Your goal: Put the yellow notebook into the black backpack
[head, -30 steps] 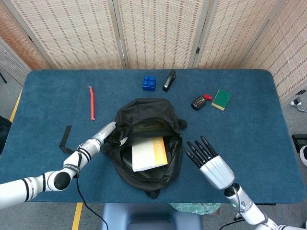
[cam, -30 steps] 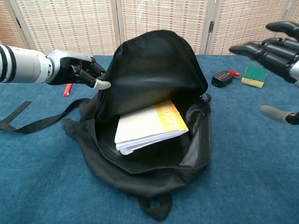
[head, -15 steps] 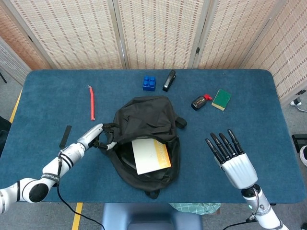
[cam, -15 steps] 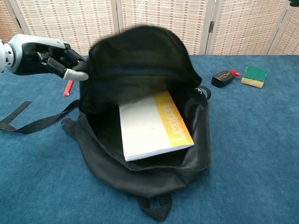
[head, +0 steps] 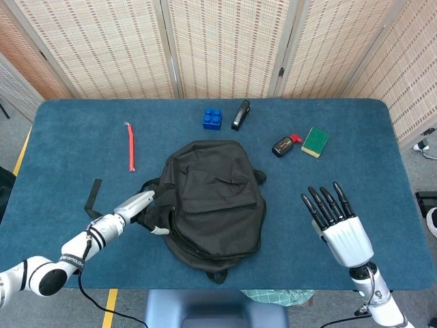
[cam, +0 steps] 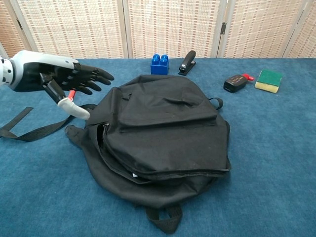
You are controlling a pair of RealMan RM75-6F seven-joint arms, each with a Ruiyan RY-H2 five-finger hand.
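The black backpack (head: 214, 198) (cam: 165, 131) lies flat in the middle of the table with its flap down over the opening. The yellow notebook is hidden but for a tiny white corner that shows in the chest view. My left hand (head: 140, 207) (cam: 59, 79) hovers just left of the backpack's edge, fingers spread, holding nothing. My right hand (head: 337, 222) is right of the backpack near the front edge, fingers straight and apart, empty. It does not show in the chest view.
Behind the backpack lie a blue brick (head: 212, 118), a black stapler (head: 240, 114), a small black and red object (head: 284, 145) and a green sponge (head: 315, 141). A red pen (head: 130, 147) and a black strap (head: 92, 197) lie at the left.
My left hand let go of the backpack flap, which dropped shut over the notebook. My right hand drew back to the right, away from the backpack.
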